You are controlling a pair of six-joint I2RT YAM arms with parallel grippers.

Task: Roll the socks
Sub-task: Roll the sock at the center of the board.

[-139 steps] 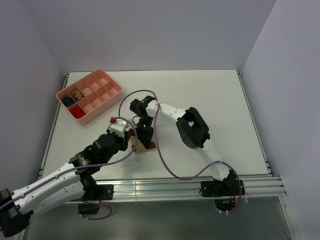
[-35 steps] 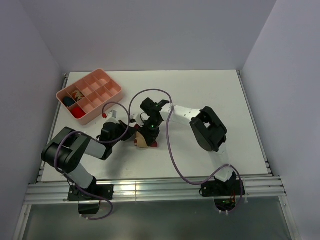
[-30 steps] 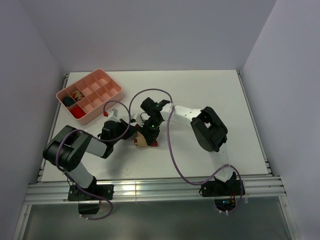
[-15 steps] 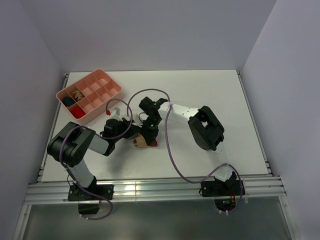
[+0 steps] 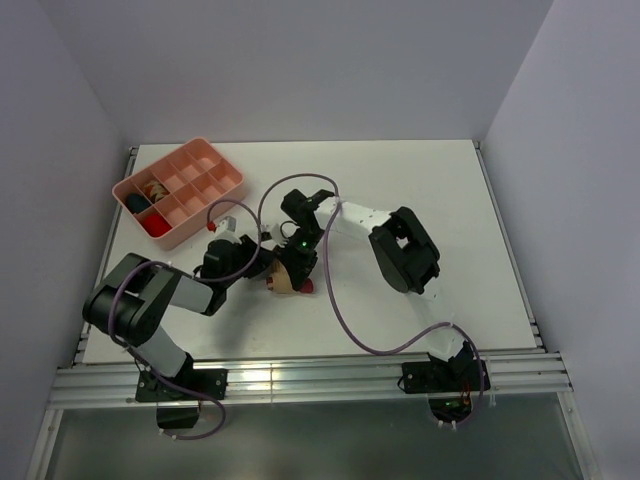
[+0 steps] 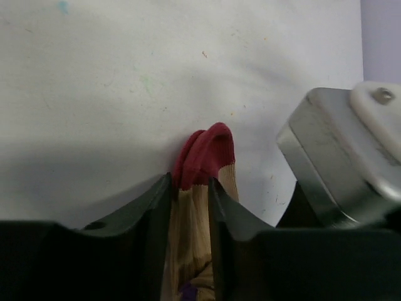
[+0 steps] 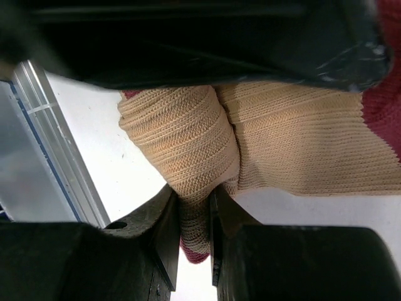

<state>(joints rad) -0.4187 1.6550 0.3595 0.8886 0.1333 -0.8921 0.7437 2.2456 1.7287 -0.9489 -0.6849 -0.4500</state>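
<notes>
L gripper (image 6: 189,183) narrow on socks (image 6: 207,149), red toe out | R gripper (image 7: 195,195) pinches tan fold | top: grips hidden

No legible text, label, brand, number or sign in any of the three views.

From above and behind the arm bases, the top external camera looked down over the white bench (image 5: 420,180). Both wrist cameras peered from very close between the dark left fingers (image 6: 144,216) and right fingers (image 7: 156,241). All shared the tan, red-toed ribbed sock (image 5: 286,283) (image 6: 202,160) (image 7: 188,138).
</notes>
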